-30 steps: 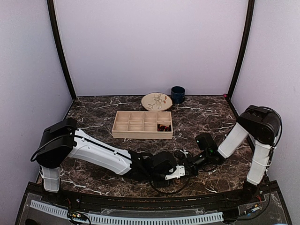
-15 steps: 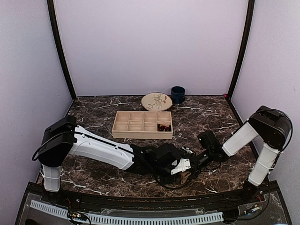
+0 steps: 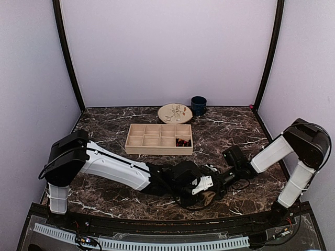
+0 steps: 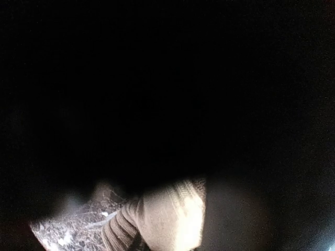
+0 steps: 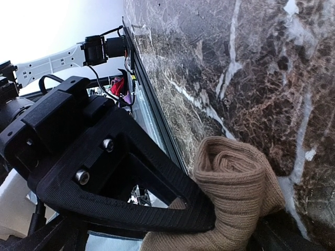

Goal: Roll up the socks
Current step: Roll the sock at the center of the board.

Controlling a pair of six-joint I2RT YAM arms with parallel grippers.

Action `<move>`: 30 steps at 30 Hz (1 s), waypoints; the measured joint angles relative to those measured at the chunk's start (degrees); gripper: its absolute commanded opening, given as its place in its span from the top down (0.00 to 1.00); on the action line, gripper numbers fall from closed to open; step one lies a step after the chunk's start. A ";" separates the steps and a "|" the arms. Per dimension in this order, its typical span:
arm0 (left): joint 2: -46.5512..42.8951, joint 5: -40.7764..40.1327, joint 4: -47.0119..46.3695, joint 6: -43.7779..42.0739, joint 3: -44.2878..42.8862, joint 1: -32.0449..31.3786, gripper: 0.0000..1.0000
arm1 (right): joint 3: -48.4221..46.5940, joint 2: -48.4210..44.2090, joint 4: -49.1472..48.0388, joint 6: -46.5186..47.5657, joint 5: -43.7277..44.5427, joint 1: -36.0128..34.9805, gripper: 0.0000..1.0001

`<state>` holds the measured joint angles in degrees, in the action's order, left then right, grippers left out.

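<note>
Lying near the front edge of the marble table, at about 6 o'clock in the overhead view and a touch toward 5, the tan sock is wound into a fat roll, its ribbed knit and spiral end plain in the right wrist view. Both arms reach low across the table and meet over it. The left arm comes in from 8 o'clock, and the left gripper sits right at the roll. Its own camera is almost wholly dark, showing only the ribbed cuff at 6 o'clock of that view with a patch of marble at 7, so I cannot tell whether those jaws are clenched or released. The right arm comes in from 4 o'clock, and the right gripper stands just beside the roll at its 1 o'clock, jaws spread and released, the sock not pinched between them. A black triangular finger frame touches the roll's side in the right wrist view; whose finger it is I cannot tell. A wooden compartment tray sits at the table's centre, with a dark red-flecked bundle in its near right compartment, too small to identify. A patterned plate and a dark blue mug stand just beside each other at 12 o'clock by the back wall.
</note>
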<state>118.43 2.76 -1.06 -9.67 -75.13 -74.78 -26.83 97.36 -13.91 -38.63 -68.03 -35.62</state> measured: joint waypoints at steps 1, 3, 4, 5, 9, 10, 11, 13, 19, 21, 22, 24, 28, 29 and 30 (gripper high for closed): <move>-0.07 0.00 -0.59 0.37 0.35 0.00 0.81 | -0.15 -0.13 0.63 0.09 0.22 0.09 0.00; -0.26 -0.07 -1.90 1.42 1.25 0.00 0.81 | -0.33 -0.46 1.97 0.24 0.59 0.33 0.00; -0.37 -0.09 -2.51 1.88 1.68 0.02 0.81 | -0.39 -0.76 2.86 0.24 0.83 0.57 0.00; -0.39 -0.17 -3.15 2.29 2.03 0.02 0.81 | -0.46 -1.05 3.67 0.24 1.09 0.79 0.00; -0.96 -0.28 -5.16 3.39 4.00 0.15 0.81 | -0.72 -2.45 7.08 0.26 2.34 1.77 0.00; -1.38 -0.26 -4.96 3.52 4.96 0.15 0.81 | -0.81 -2.91 8.15 0.24 2.69 2.34 0.00; -1.68 -0.26 -4.94 3.69 6.05 0.15 0.82 | -0.87 -3.30 9.20 0.24 3.08 2.86 0.00; -2.16 -0.28 -5.31 3.74 7.10 0.15 0.82 | -1.18 -3.96 10.97 0.17 3.89 3.52 0.00; -3.54 -0.46 -6.49 4.17 9.64 0.61 0.82 | -2.60 -5.77 15.85 0.50 7.21 3.76 0.00; -4.15 -0.44 -6.16 4.42 10.19 0.81 0.82 | -3.13 -7.13 18.16 1.05 9.97 3.80 0.00; -4.55 -0.42 -5.68 4.50 10.51 0.94 0.82 | -3.30 -7.74 19.08 1.33 11.19 4.02 0.00; -5.79 -0.28 -3.96 4.79 11.30 1.36 0.82 | -3.78 -9.75 21.16 2.03 14.75 4.24 0.00; -7.30 0.63 -0.22 5.27 11.54 2.67 0.82 | -3.91 -13.64 23.56 2.60 21.97 4.37 0.00; -7.54 0.94 0.48 5.40 11.54 3.02 0.82 | -3.91 -14.56 24.00 2.67 23.82 4.39 0.00; -7.91 1.22 1.20 5.51 11.54 3.48 0.82 | -3.91 -15.43 24.48 2.67 25.75 4.39 0.00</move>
<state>110.52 3.99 0.14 -4.16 -63.59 -71.31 -30.74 81.93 10.57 -35.97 -42.28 -31.22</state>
